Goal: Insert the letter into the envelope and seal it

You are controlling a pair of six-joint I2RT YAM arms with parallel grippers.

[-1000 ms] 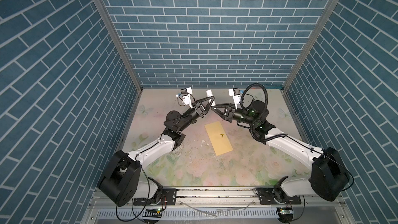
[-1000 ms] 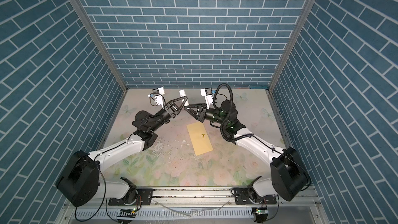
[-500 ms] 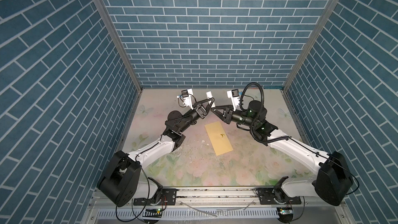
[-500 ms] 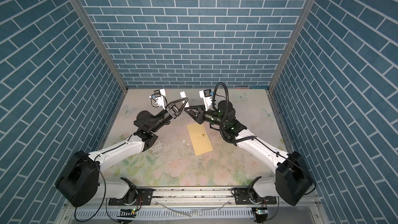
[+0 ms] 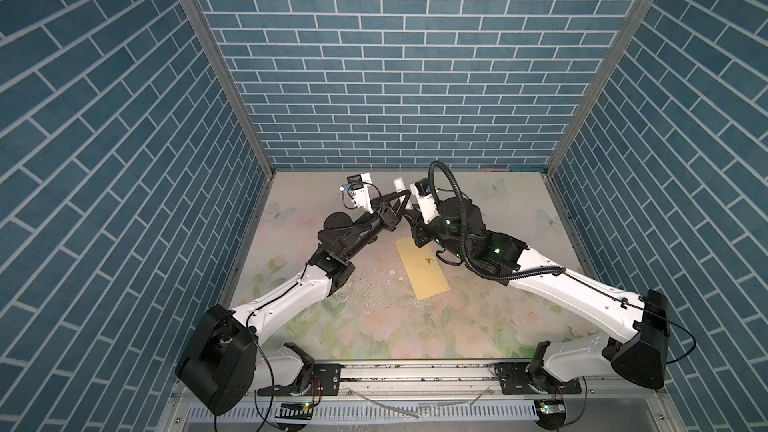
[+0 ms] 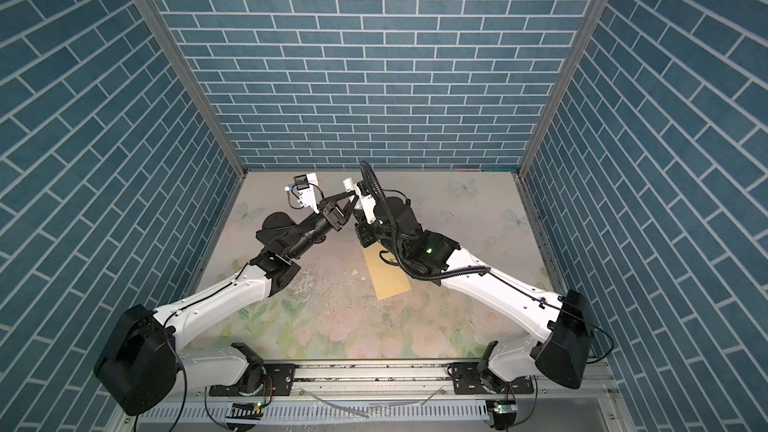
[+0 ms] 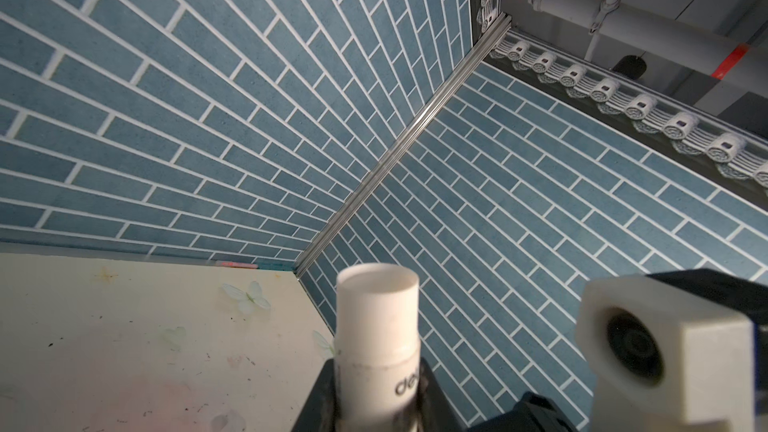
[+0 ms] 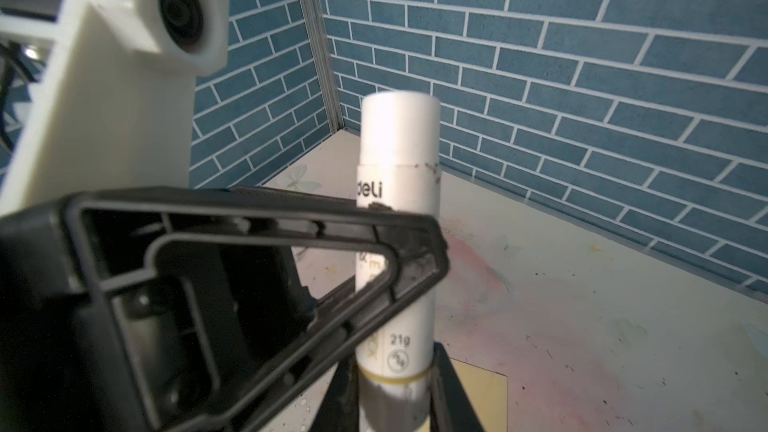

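A white glue stick (image 5: 400, 182) is held up in the air over the back middle of the table, and both grippers meet at it. My left gripper (image 7: 376, 376) is shut on its middle, with the cap (image 7: 376, 301) sticking out past the fingers. My right gripper (image 8: 395, 371) is shut on the grey base of the stick (image 8: 397, 160), below the left gripper's finger (image 8: 415, 243). The yellow-tan envelope (image 5: 422, 268) (image 6: 388, 276) lies flat on the table under the right wrist, flap closed. The letter is out of view.
Blue brick walls (image 5: 395, 76) close the cell on three sides, and the grippers work near the back one. The floral tabletop (image 5: 415, 326) carries small white flecks and dark specks (image 5: 390, 284) left of the envelope. A metal rail (image 5: 415, 371) runs along the front edge.
My right gripper has turned beside the left gripper, and its jaws now sit on the stick's base. The left arm and the envelope have stayed put.
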